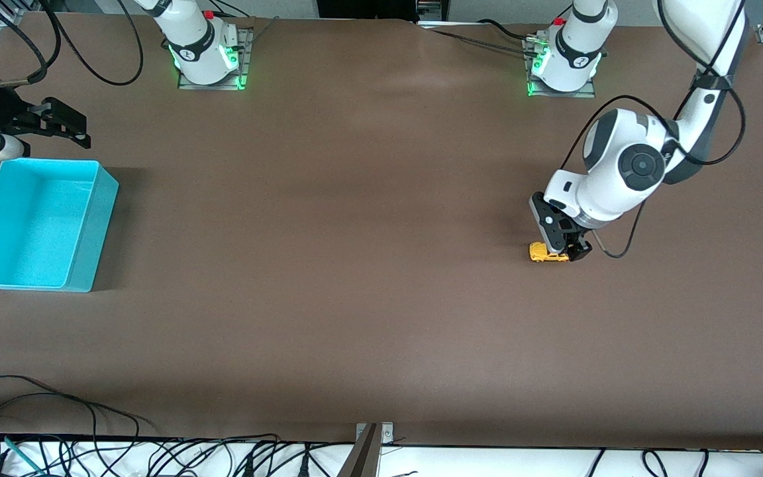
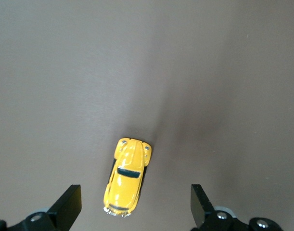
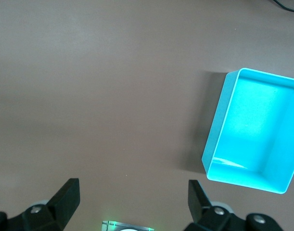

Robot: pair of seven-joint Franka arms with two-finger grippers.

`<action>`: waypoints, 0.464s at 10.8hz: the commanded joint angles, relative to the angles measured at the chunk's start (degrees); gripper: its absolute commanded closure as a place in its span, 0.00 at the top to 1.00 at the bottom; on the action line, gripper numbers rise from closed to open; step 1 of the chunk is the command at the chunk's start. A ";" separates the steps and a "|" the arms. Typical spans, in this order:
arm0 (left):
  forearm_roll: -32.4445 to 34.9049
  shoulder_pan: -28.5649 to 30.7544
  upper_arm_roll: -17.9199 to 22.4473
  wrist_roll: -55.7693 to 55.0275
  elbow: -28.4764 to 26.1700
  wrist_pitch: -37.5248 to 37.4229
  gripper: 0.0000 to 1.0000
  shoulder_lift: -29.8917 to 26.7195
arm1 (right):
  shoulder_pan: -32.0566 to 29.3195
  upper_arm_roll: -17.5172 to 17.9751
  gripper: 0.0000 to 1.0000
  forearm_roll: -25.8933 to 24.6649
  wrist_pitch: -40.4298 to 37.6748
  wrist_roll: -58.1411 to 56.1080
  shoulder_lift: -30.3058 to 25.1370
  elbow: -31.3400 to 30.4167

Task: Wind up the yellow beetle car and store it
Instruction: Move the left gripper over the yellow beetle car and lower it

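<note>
The yellow beetle car (image 1: 548, 252) is seen on the desk (image 1: 355, 265) at about four o'clock from its centre, toward the left arm's end. The left gripper (image 1: 561, 246) is lowered directly over it, fully spread, with nothing held. A clean grasp is best made by centring the fingers (image 2: 67, 207) across the car's flanks before closing, so the wheels stay free for winding. The right gripper (image 1: 57, 126) is kept waiting, wide open and empty, over the desk just beside the turquoise bin (image 1: 83, 225) at nine o'clock.
</note>
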 commanded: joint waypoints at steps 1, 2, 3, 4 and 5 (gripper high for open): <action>7.60 1.57 -0.02 3.41 -1.13 5.70 1.00 3.55 | 0.07 0.00 1.00 -0.74 -0.76 -0.71 -0.13 0.27; 9.02 1.58 -0.02 3.59 -1.31 7.19 1.00 5.05 | 0.07 0.00 1.00 -0.74 -0.76 -0.71 -0.13 0.27; 10.69 1.75 -0.02 3.59 -1.13 8.69 1.00 6.63 | 0.16 0.09 1.00 -0.74 -0.76 -0.62 -0.13 0.35; 12.53 1.75 -0.02 3.59 -0.87 10.27 1.00 7.51 | 0.16 0.09 1.00 -0.74 -0.76 -0.62 -0.13 0.35; 12.99 2.10 -0.02 3.59 -0.52 10.46 1.00 7.87 | 0.16 0.09 1.00 -0.74 -0.76 -0.62 -0.13 0.35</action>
